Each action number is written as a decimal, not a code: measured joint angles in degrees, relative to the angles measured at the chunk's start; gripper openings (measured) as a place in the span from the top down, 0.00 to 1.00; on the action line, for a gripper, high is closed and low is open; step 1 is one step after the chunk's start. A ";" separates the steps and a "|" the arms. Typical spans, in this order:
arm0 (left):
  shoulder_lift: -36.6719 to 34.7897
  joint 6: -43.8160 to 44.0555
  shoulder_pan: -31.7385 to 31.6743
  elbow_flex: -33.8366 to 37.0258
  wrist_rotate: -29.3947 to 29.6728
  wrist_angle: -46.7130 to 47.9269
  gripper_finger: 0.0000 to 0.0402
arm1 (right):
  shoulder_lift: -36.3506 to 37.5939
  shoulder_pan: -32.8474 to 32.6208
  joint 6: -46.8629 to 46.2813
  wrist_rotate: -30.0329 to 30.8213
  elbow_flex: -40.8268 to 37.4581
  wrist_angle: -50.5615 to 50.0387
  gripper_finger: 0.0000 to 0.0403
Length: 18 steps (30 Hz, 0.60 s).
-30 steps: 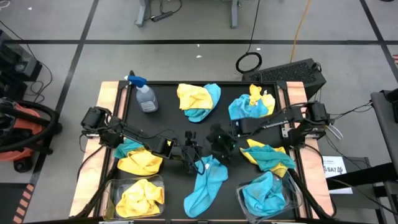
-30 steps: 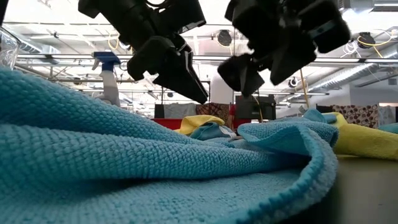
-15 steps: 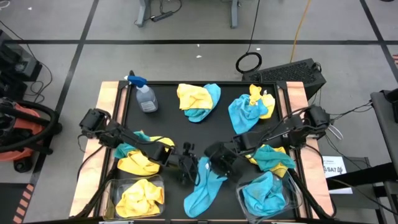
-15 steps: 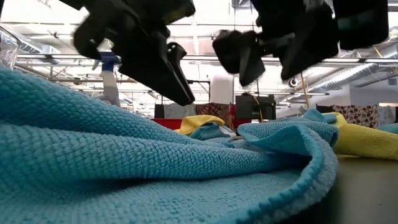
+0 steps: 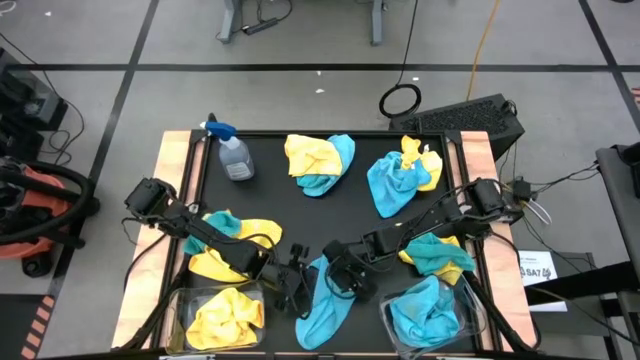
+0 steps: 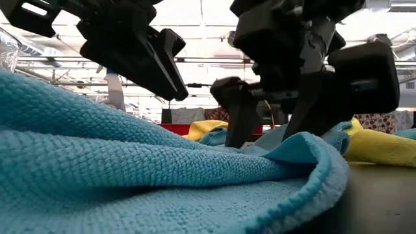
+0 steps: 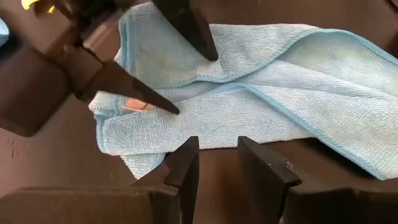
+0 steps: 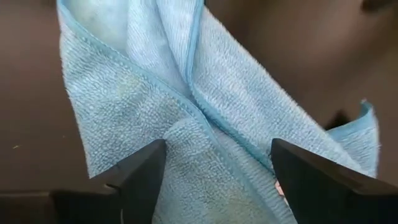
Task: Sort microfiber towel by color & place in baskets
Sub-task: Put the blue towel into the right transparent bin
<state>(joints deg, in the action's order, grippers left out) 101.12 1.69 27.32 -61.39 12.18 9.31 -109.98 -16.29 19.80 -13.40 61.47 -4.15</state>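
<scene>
towel pick in hand: right gripper (image 5: 338, 279) is standing with fingers spread wide over the upper end of the turquoise towel (image 5: 328, 297), which is lying flat near the table's (image 5: 262, 172) front edge, between the two baskets. best to bite on the raised centre fold, pressing low enough to catch both layers, then lifting clear before swinging to the right basket (image 5: 430, 312), where turquoise cloth is already lying. right arm is reaching in low from the right edge. left gripper (image 5: 290, 290) is hovering just beside the towel's left side, fingers narrowly apart, holding nothing
</scene>
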 joint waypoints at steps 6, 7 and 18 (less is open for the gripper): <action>0.00 0.02 0.88 0.00 0.01 -0.45 0.71 | -2.59 -0.02 -4.31 -0.62 0.21 0.43 0.37; 0.00 0.02 0.96 0.00 0.01 -0.45 0.71 | -2.84 -0.02 -4.98 -0.64 0.24 0.44 0.39; 0.00 -0.75 0.96 0.00 0.01 -1.23 0.71 | 1.58 -0.07 -4.50 0.41 -0.07 -6.45 0.93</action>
<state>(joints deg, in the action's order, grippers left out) 101.12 0.94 28.27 -61.39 12.19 8.08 -108.40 -16.36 15.30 -12.99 61.41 -10.60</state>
